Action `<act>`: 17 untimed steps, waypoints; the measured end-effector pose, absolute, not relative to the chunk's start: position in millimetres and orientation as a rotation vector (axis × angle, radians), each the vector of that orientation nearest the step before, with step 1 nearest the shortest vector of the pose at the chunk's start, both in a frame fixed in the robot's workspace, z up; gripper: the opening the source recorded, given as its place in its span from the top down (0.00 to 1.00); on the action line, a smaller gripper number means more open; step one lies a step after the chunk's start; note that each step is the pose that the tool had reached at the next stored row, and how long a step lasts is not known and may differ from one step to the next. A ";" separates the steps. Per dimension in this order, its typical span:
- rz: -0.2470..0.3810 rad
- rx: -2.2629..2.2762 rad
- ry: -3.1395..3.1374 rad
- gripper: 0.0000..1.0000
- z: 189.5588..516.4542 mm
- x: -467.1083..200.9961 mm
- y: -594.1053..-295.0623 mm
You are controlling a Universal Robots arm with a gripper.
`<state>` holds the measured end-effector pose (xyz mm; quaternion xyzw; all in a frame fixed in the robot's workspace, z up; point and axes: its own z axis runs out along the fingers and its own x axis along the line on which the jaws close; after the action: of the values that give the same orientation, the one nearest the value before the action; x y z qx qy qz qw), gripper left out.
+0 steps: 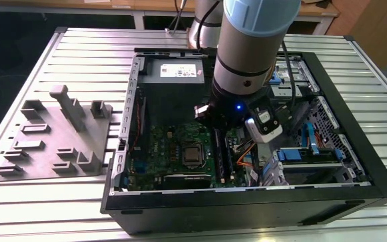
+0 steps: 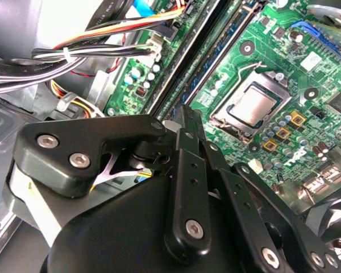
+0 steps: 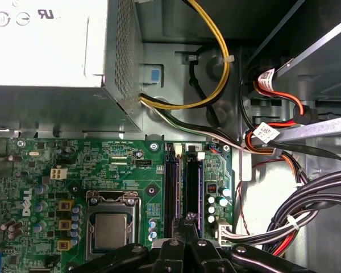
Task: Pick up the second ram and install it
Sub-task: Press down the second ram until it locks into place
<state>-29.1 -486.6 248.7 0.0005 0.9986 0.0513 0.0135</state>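
Note:
My gripper (image 1: 217, 132) reaches down into the open computer case (image 1: 247, 201), over the memory slots beside the processor (image 1: 192, 154). The second ram (image 1: 220, 159) is a narrow dark stick standing on edge in the slot, running toward the case front. In the first wrist view the gripper (image 3: 188, 219) sits over the outer of two dark slots, on the second ram (image 3: 192, 182), about midway along it. The fingers (image 2: 184, 128) are pressed close together on the stick's top edge. A neighbouring slot (image 3: 171, 182) lies alongside.
The green motherboard (image 1: 167, 146) fills the case floor. The power supply (image 1: 180, 70) sits at the far end. Cable bundles (image 3: 307, 199) and a drive cage (image 1: 311, 154) crowd the exterior view's right. A grey fixture with posts (image 1: 59, 136) rests on the slatted table.

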 end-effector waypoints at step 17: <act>0.159 0.050 3.109 0.90 245.4 -31.5 -473.6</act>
<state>-31.5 -473.6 245.4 0.0162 0.9985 0.0511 0.0143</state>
